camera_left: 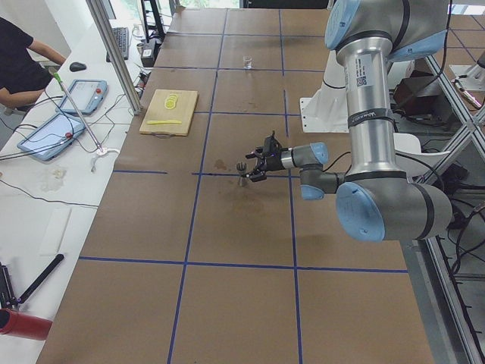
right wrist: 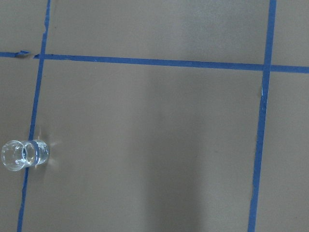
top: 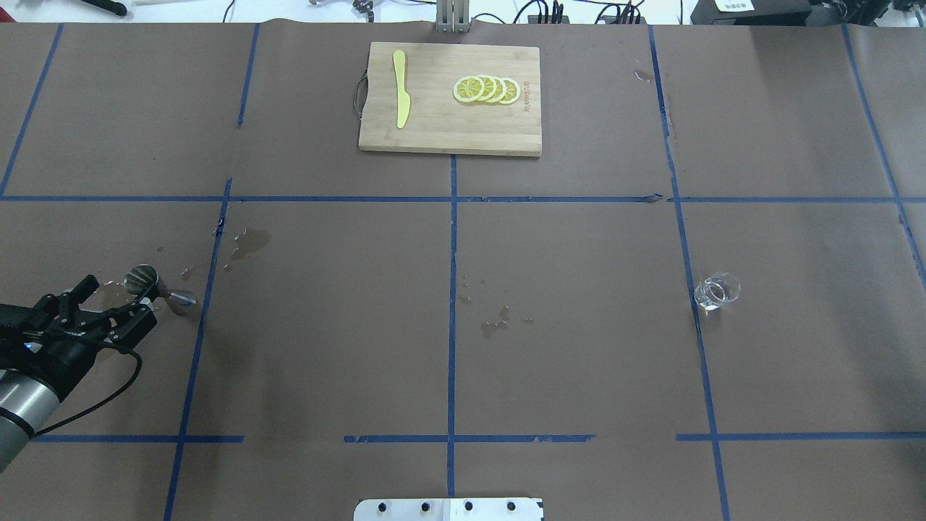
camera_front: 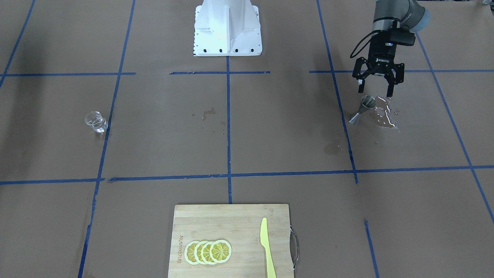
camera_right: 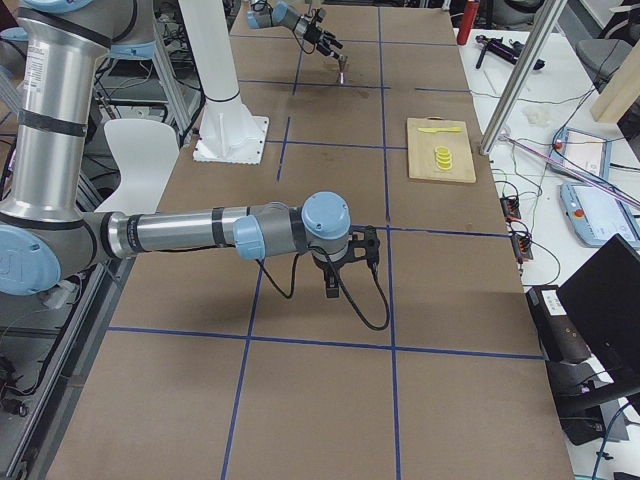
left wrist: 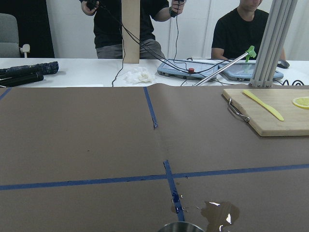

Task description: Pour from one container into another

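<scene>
The steel hourglass jigger (camera_front: pixel 362 110) stands upright on the brown paper, and its rim (left wrist: pixel 181 226) just shows at the bottom of the left wrist view. My left gripper (camera_front: pixel 375 92) is open right behind the jigger, fingers spread and holding nothing (top: pixel 119 297). The clear glass beaker (camera_front: pixel 95 121) stands alone on a blue tape line far across the table (top: pixel 716 291). It sits at the left edge of the right wrist view (right wrist: pixel 24 154). My right gripper (camera_right: pixel 345 265) shows only in the right side view, hanging over the table; it is open.
Spilled water (camera_front: pixel 386 114) glistens beside the jigger. Damp stains (top: pixel 249 242) mark the paper nearby and at mid-table (top: pixel 499 322). A wooden cutting board (camera_front: pixel 231 220) with lemon slices (camera_front: pixel 208 251) and a yellow knife (camera_front: pixel 266 247) lies at the operators' edge.
</scene>
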You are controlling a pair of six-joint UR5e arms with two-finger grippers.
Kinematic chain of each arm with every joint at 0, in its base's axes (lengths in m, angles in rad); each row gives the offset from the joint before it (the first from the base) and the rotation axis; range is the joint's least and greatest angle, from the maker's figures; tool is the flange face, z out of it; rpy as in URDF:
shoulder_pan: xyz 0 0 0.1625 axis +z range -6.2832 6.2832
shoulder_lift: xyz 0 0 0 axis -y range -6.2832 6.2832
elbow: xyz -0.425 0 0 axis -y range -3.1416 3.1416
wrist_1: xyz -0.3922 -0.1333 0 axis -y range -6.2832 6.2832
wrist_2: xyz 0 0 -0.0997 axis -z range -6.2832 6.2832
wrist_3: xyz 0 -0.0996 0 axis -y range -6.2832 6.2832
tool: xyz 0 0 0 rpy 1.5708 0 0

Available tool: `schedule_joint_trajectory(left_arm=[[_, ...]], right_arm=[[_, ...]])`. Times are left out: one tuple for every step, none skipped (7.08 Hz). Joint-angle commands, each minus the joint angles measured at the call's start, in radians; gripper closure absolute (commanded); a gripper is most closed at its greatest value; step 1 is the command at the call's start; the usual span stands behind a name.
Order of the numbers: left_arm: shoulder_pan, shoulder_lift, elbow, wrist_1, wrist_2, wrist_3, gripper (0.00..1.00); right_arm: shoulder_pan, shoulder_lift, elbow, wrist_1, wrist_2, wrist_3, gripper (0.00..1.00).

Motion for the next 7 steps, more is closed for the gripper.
schedule_joint_trajectory(left_arm=[[0.002,-0.044,0.064,0.0,0.024,0.001,0.0],[0.003,-0.055,0.074,0.0,0.036,0.001,0.0],[0.003,-0.078,0.103,0.0,0.036,0.001,0.01],[0.003,-0.118,0.142,0.0,0.036,0.002,0.01],[0.003,-0.132,0.162,-0.001,0.034,0.002,0.04],[0.003,-0.132,0.168,-0.004,0.034,0.002,0.12],[0.003,-0.132,0.179,-0.012,0.034,0.002,0.18]], right_arm=[[0.0,-0.002,0.001,0.001,0.0,-0.001,0.0],[0.0,-0.002,0.001,0.001,0.0,-0.001,0.0],[0.0,-0.003,0.001,-0.001,0.0,-0.001,0.0],[0.0,-0.003,0.001,-0.001,0.0,-0.001,0.0],[0.0,-0.003,0.001,-0.001,0.0,-0.001,0.0],[0.0,-0.003,0.0,-0.001,0.0,-0.001,0.0],[0.0,-0.003,0.0,-0.001,0.0,-0.001,0.0]])
